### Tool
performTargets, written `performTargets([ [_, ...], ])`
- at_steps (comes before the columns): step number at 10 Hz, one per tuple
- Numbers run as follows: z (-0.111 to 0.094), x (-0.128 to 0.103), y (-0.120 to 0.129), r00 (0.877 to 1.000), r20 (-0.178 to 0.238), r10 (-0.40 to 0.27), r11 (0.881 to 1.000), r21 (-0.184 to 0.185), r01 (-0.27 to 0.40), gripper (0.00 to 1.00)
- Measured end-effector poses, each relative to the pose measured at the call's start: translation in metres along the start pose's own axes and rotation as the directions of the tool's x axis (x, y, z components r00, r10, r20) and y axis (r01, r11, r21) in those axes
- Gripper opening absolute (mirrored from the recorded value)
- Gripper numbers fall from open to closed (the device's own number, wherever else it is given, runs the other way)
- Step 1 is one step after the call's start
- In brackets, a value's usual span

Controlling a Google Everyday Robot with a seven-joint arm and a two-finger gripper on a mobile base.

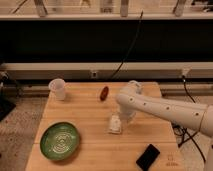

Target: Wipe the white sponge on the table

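White sponge [115, 124] sits near the middle of the table [90, 110], and it is the spot I use to say where everything else is. It is a small pale block lying on the light wood planks. It has to be down on the wood like that, because wiping only works when the soft block rubs on the top.

The gripper [120, 119] is right at the sponge, holding still above the table and a little to the right of it. The big white arm [165, 107] reaches in from the right side and bends down there. I think it is low like this so it can press the sponge and slide it along. I cannot tell how wide the gripper is, or if it really has hold of the sponge, because the arm end hides that part.

1 green plate [60, 141] lies to the left of the sponge and nearer the front edge. 1 see-through white cup [57, 88] stands far off to the back left. 1 small reddish-brown thing [104, 93] lies just behind the sponge. 1 black flat thing [148, 156] lies to the front right. They are all apart from the sponge, so I think there is bare wood around it to wipe.
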State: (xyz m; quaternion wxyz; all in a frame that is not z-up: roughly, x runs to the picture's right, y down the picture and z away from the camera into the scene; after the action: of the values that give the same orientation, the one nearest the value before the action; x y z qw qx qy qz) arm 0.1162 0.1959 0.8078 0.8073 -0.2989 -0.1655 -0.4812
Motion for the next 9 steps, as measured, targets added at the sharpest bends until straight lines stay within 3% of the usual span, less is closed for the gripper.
performTargets([
  [2,0.0,0.001,0.0,1.0,0.002,-0.002,1.0,-0.001,0.002,0.14],
  [7,-0.012,0.005,-0.014,0.999,0.009,-0.044,0.999,-0.008,0.044,0.65],
  [9,-0.015,0.004,-0.022,0.998,0.013,-0.064,0.998,-0.009,0.064,0.79],
])
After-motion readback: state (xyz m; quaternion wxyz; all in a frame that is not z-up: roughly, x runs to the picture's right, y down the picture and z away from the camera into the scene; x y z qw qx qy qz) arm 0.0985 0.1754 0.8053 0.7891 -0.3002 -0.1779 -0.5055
